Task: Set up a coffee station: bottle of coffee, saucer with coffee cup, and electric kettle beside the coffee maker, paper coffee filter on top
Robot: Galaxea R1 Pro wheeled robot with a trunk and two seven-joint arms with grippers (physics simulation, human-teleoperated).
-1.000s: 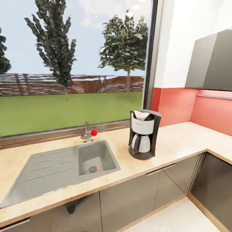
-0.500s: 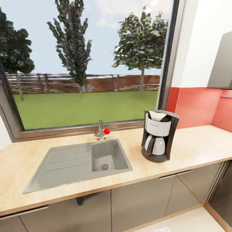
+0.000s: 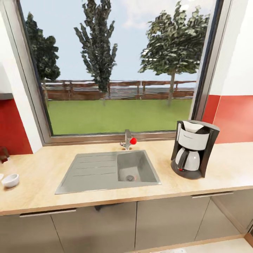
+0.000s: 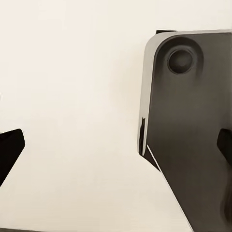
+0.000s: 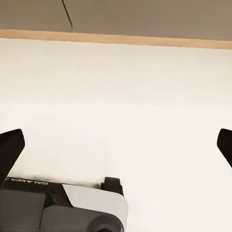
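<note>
At the far left of the kitchen countertop (image 3: 42, 182) a small white coffee cup (image 3: 10, 180) is sitting, just inside the frame edge, with a dark thing behind it too cropped to name. Rightward come the grey sink (image 3: 105, 172), then the coffee maker (image 3: 194, 149) standing upright. Both wrist views are looking at pale floor; the left gripper (image 4: 116, 150) and right gripper (image 5: 116, 145) are hanging spread wide, holding nothing. The cup probably lies nearer the left arm.
</note>
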